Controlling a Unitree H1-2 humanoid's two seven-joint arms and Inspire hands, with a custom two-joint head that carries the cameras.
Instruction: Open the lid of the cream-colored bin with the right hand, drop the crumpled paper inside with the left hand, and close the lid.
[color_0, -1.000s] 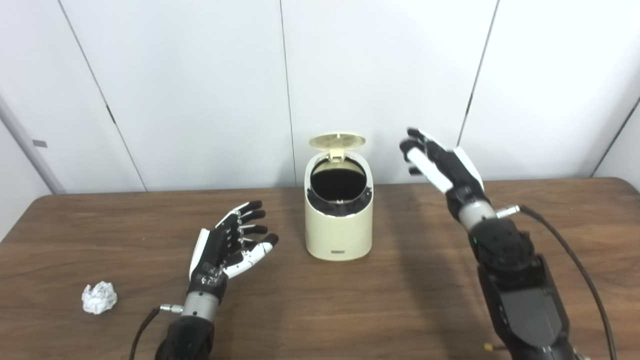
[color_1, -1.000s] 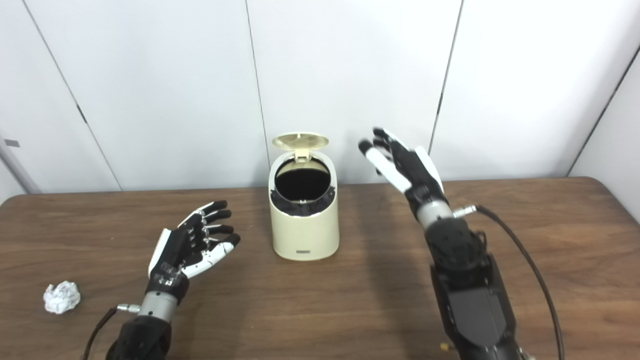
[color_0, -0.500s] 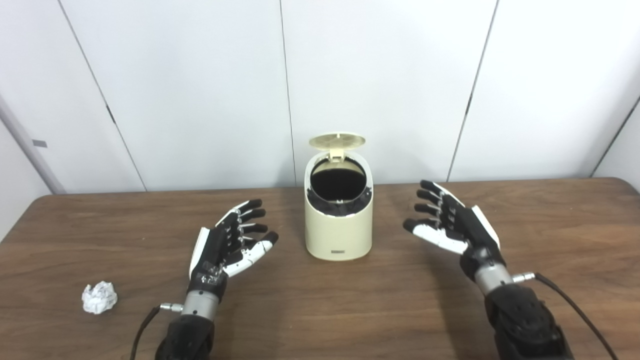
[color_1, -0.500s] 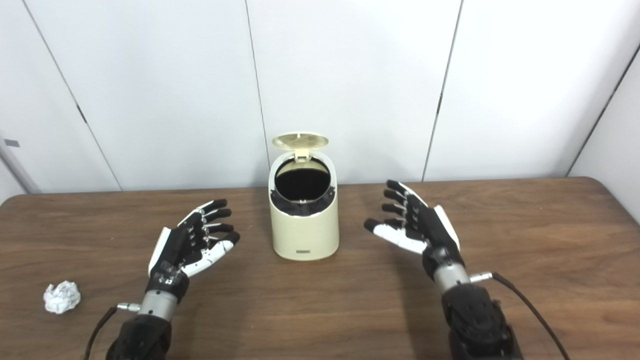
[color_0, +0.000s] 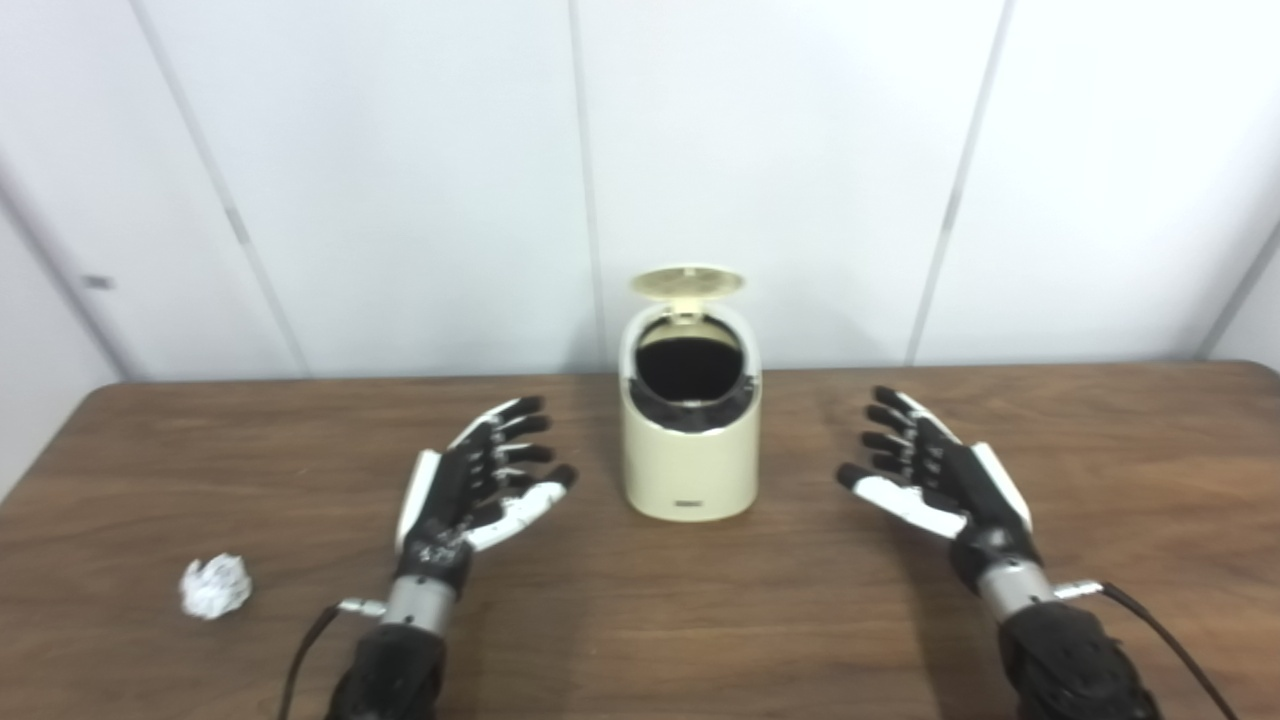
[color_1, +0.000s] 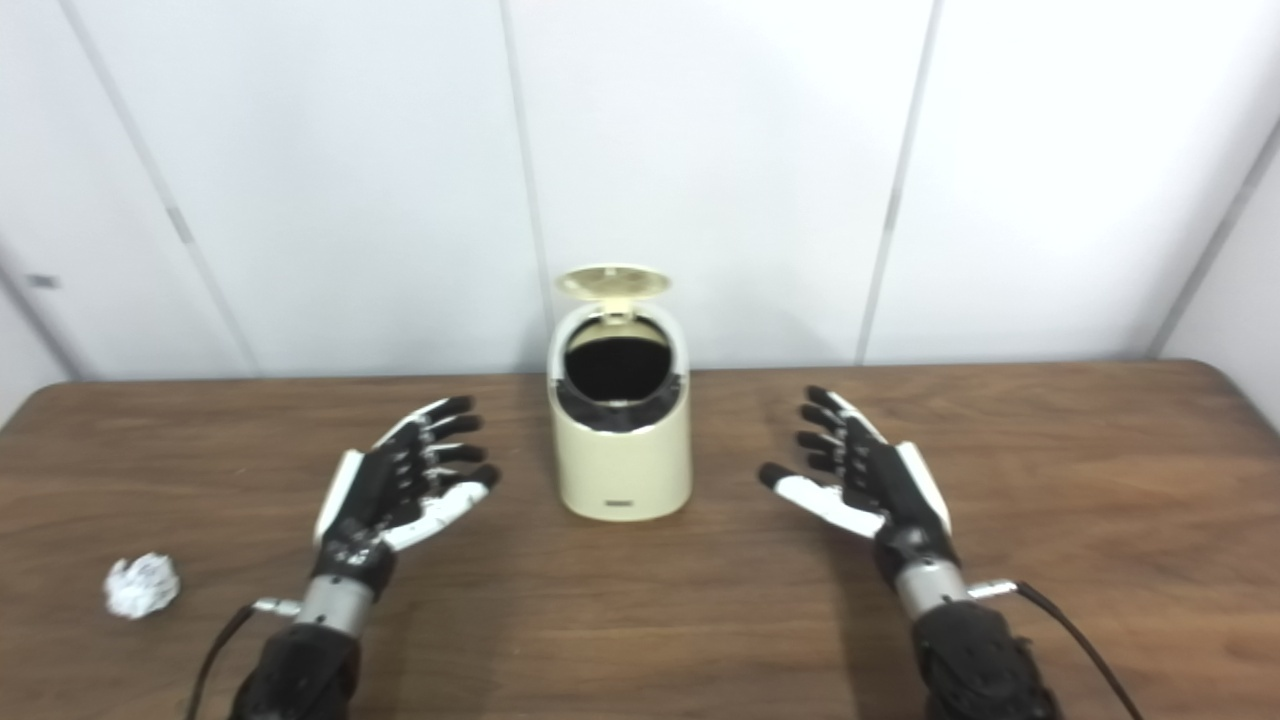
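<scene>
The cream-colored bin (color_0: 690, 440) stands at the back middle of the brown table (color_0: 640, 610). Its round lid (color_0: 688, 282) is tipped up at the back, and the dark opening faces me. A crumpled white paper ball (color_0: 215, 586) lies near the table's front left. My left hand (color_0: 478, 488) hovers open, palm turned inward, left of the bin and well right of the paper. To the bin's right my right hand (color_0: 935, 482) is open with fingers spread, palm turned inward. Neither hand touches anything.
White wall panels (color_0: 400, 180) rise right behind the table's back edge. Thin cables (color_0: 1165, 630) trail from both wrists toward the front edge.
My right hand has come down from beside the raised lid to low over the table right of the bin. The camera view shifted a little. The left hand, the paper and the lid stayed put.
</scene>
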